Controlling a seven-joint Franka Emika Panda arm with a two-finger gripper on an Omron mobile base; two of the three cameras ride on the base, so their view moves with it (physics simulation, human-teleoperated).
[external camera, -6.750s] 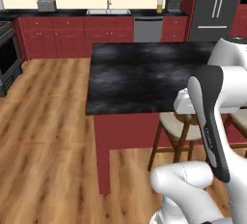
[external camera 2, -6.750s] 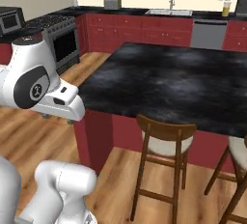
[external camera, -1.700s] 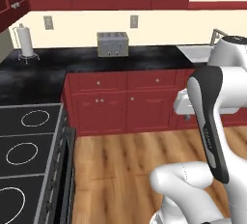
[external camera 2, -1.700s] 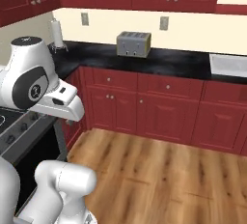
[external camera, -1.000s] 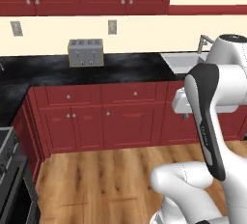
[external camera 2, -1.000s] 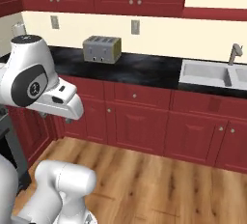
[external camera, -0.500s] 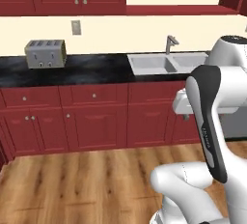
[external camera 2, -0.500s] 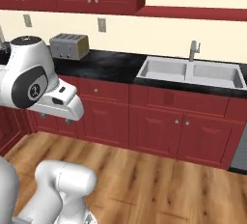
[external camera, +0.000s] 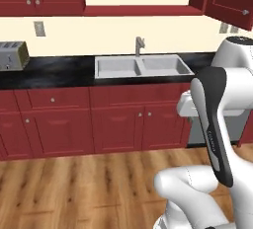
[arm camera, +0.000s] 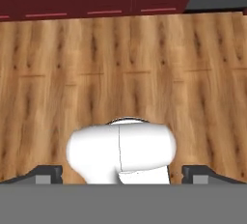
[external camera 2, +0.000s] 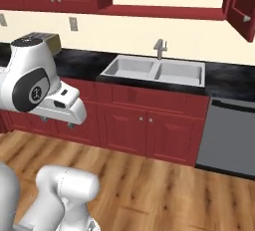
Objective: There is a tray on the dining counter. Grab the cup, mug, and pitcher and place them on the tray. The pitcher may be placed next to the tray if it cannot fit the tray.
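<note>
Hand view first: your gripper (arm camera: 120, 172) points down at bare wooden floor (arm camera: 120, 73), its two dark fingertips (arm camera: 48, 172) spread wide apart with nothing between them. Beyond the floor, in both base views, you face red base cabinets (external camera: 74, 124) under a narrow black countertop (external camera: 54, 67) that carries the white sink (external camera: 141, 66) and its faucet (external camera 2: 159, 48), with a toaster (external camera: 11, 55) at the left and a grey dishwasher (external camera 2: 226, 135) at the right. Cup, mug, pitcher, tray and dining counter: you cannot place any of them from these frames. Judge the task as barely begun: nothing is held, and all three vessels are left to fetch.
</note>
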